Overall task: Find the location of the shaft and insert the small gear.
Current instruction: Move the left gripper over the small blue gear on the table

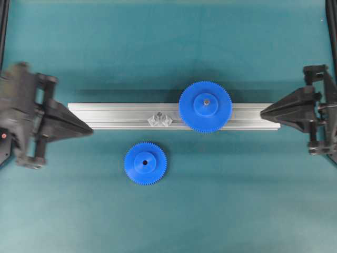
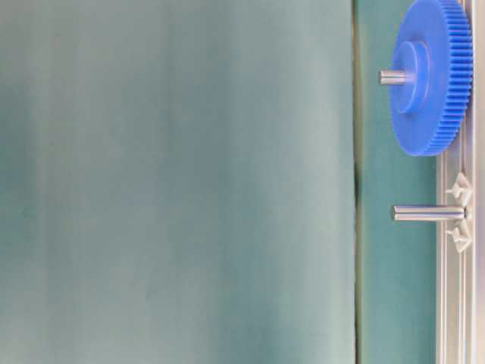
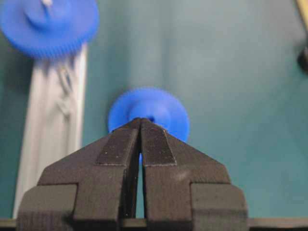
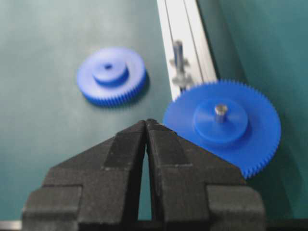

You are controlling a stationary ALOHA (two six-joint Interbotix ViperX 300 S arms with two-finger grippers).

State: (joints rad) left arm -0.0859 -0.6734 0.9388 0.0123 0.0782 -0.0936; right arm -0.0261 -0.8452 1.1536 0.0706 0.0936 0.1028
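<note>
The small gear (image 1: 145, 163) lies flat on the teal mat in front of the aluminium rail (image 1: 116, 116), hub and dark hole up; it also shows as the small gear (image 3: 166, 108) and the small gear (image 4: 111, 75). The shaft (image 1: 160, 114) rises bare from a silvery bracket on the rail, seen side-on as the shaft (image 2: 428, 213) and as the shaft (image 4: 178, 52). My left gripper (image 1: 90, 127) is shut and empty at the rail's left end, left gripper (image 3: 140, 120). At the rail's right end, my right gripper (image 1: 261, 112) is shut and empty, right gripper (image 4: 146, 122).
A larger blue gear (image 1: 205, 106) sits on the rail right of the shaft, with a metal pin through its hub; it also shows as the larger gear (image 2: 430, 76) and the larger gear (image 4: 226, 125). Teal mat surrounds the rail.
</note>
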